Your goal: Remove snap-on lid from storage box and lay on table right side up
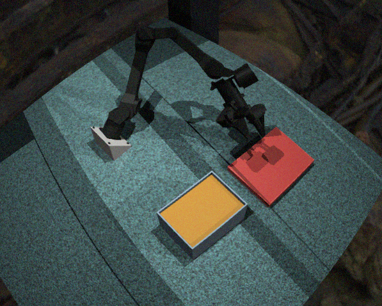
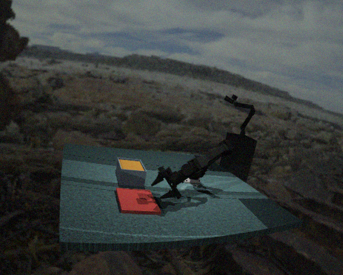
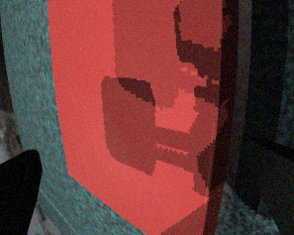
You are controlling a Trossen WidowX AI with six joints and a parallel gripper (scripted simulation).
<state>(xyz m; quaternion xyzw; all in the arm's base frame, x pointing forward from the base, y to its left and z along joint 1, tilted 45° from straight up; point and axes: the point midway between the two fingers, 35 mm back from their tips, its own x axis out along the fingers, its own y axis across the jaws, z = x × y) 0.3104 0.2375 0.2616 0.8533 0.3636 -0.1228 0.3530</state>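
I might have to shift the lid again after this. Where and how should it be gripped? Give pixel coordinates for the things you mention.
Probably best on the edge facing the arm: the lid [image 1: 283,177] [image 2: 136,203] [image 3: 86,98] is a thin, broad slab lying flat, likely too wide to span. Come in low from the arm's side, one finger above if the rim can be lifted.

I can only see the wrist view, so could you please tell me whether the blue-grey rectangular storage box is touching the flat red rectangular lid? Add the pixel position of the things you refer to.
Observer: No, the top view shows a strip of table [image 1: 135,184] [image 2: 88,213] [image 3: 27,98] between the box [image 1: 224,230] [image 2: 130,178] and the lid [image 1: 283,177] [image 2: 133,205] [image 3: 89,98].

Operator: Thank you; what is inside the box?

Observer: An orange-yellow surface [image 1: 201,210] [image 2: 131,164] fills it nearly to the rim.

Operator: And which lid edge is the tool near?

Observer: The open tool [image 1: 249,144] [image 2: 156,191] [image 3: 146,156] is at the edge facing the arm's shoulder.
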